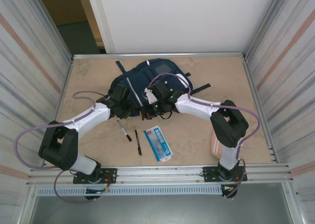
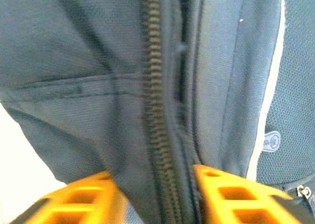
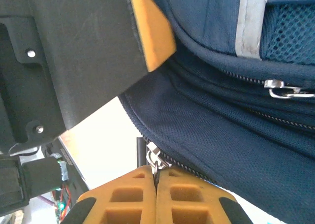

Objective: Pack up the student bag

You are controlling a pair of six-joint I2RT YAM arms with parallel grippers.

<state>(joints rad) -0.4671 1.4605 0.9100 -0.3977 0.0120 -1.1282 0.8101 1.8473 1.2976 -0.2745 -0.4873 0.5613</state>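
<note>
Nearest the arm bases, on the tan worktop [image 1: 226,76], lay a blue-and-white packet [image 1: 158,144]. Just to its left were two black pens [image 1: 138,142], apart from each other and from the packet. A pink thing [image 1: 215,145] sat at the right, mostly hidden behind the right arm [image 1: 224,125], so we could not make out what it was.

Beyond the pens, both arms reached inward and met over the near edge of the student bag [image 1: 157,69]. Their wrists covered that edge from above. In the left wrist view, the left arm [image 1: 91,118] had its orange fingers [image 2: 83,202] on either side of a fold of navy fabric carrying a zipper [image 2: 153,111]. The left jaws were closing on that fold. In the right wrist view, the right jaws were clenched, fingers [image 3: 128,199] pressed together on a small metal zipper pull [image 3: 153,161] at the bag's seam. The left arm's black body and one orange finger [image 3: 150,32] blocked the upper left of that view. Farther up the bag we saw a second silver pull [image 3: 283,89] and a grey stripe [image 3: 251,17].

The student bag lay flat at the middle of the worktop, toward its far side, its dark straps [image 1: 202,88] spread out around it.
</note>
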